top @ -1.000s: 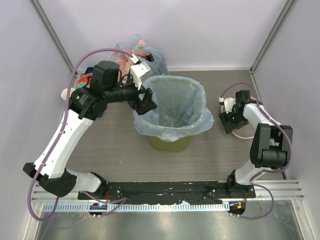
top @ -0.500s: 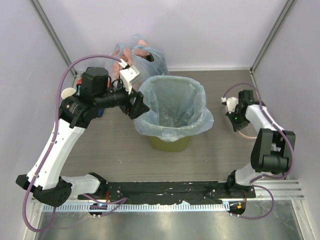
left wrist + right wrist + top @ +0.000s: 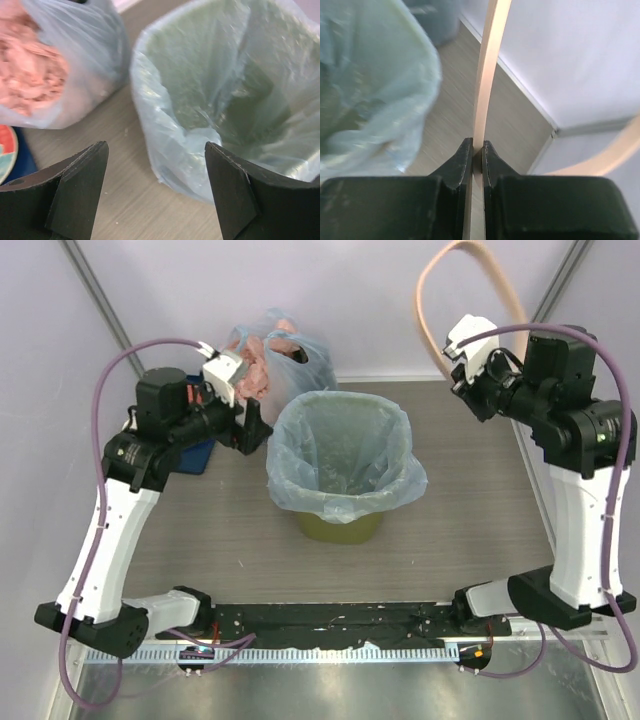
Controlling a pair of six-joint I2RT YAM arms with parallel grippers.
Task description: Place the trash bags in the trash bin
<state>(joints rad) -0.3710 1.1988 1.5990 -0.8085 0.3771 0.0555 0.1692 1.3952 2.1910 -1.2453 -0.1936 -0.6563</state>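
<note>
The light-blue trash bag lines the olive-green trash bin at the table's middle, its edge folded out over the top. My left gripper hovers open just left of the bin, nothing between its fingers. In the left wrist view the bag fills the right side beyond the open gripper. My right gripper is raised high at the back right, shut on the pinkish-beige rim ring. The right wrist view shows that ring as a thin band pinched in the gripper.
An open blue bag with pink lumps lies at the back left, close behind the bin; it shows too in the left wrist view. A dark blue item with a red-and-white disc sits under the left arm. Walls close in on three sides.
My right gripper shut on the rim ring lying on the table at the right and lifted it high. My left gripper drew back leftward from the bin's rim.
</note>
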